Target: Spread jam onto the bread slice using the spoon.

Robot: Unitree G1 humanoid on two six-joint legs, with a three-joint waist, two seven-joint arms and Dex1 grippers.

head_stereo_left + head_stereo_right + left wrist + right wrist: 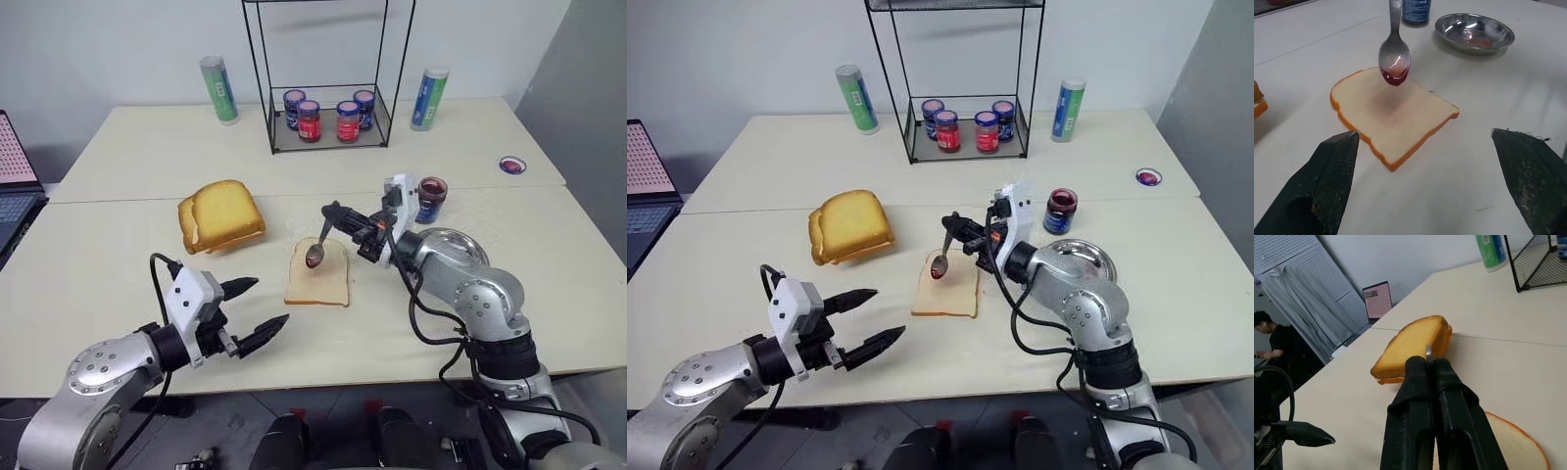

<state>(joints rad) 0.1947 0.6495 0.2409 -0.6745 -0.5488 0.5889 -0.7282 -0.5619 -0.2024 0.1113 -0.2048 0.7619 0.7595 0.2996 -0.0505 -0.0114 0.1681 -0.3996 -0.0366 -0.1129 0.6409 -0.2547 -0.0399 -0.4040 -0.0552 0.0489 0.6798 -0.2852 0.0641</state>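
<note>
Left wrist view has the spoon [1395, 55] hanging bowl-down just above the bread slice [1393, 116], jam [1395, 77] clinging to its tip. Right end effector [336, 217] is clamped on the handle mid-desk [118, 264]; left end effector [257, 311] spread wide near the front edge, holding nothing.

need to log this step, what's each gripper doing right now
left gripper: open, holding nothing
right gripper: shut on the spoon, jam in its bowl

Silver spoon [1394, 49] — dark red jam [1396, 77], cream bread slice [1393, 115]
</note>
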